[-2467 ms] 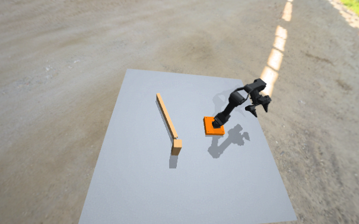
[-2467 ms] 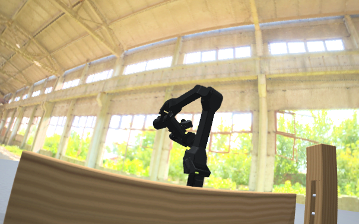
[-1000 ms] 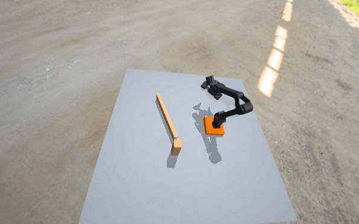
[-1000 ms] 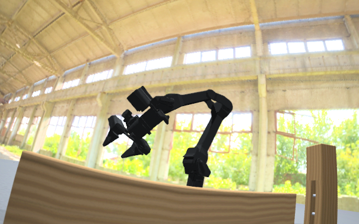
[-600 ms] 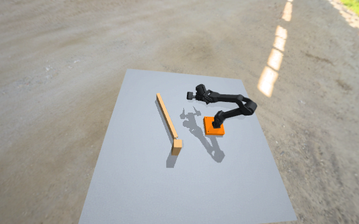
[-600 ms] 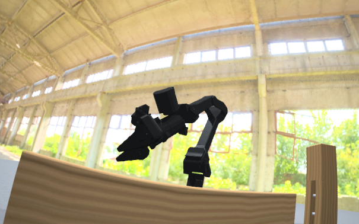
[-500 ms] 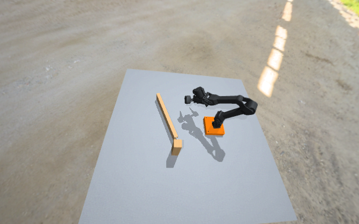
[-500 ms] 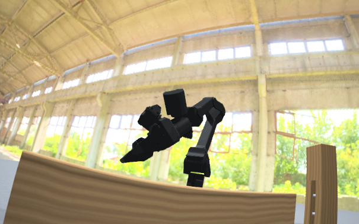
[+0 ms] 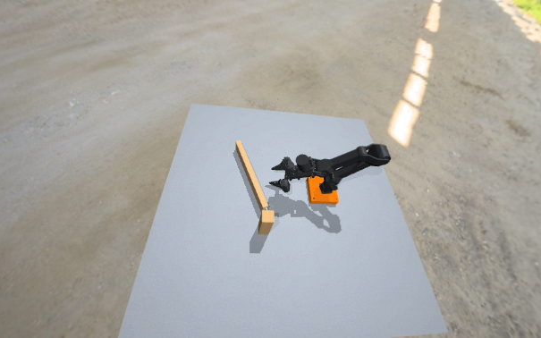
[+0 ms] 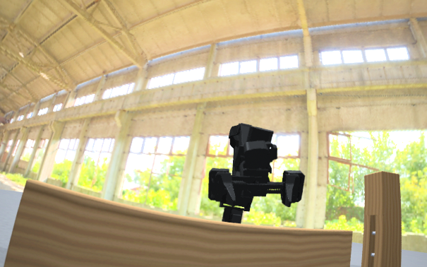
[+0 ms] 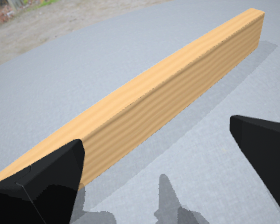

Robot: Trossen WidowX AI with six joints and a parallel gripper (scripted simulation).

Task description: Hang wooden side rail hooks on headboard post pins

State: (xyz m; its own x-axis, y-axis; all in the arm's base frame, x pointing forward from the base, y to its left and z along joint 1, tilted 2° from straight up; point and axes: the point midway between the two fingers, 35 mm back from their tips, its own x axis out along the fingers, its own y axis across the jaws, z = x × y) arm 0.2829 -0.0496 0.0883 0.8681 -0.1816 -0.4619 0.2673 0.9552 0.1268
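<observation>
The wooden side rail [image 9: 251, 173] [image 10: 173, 244] [image 11: 156, 100] stands on its long narrow edge on the table, with one end close to the headboard post [image 9: 266, 219] [image 10: 390, 212]. A gap shows between rail and post in the exterior view. The post is upright, and its slot shows two pins, an upper pin [image 10: 373, 233] and a lower pin [image 10: 373, 254]. A small light metal piece shows at the rail's post end in the top view; whether the hooks touch the pins cannot be told. My gripper [image 9: 272, 176] [image 10: 259, 202] [image 11: 157, 135] is open and empty, above the table on the robot-base side of the rail.
The orange robot base [image 9: 316, 197] sits on the grey table [image 9: 193, 291], to the right of the rail in the top view. The arm reaches from it towards the rail. The post stands taller than the rail. The table's edge lies beyond the rail's far end.
</observation>
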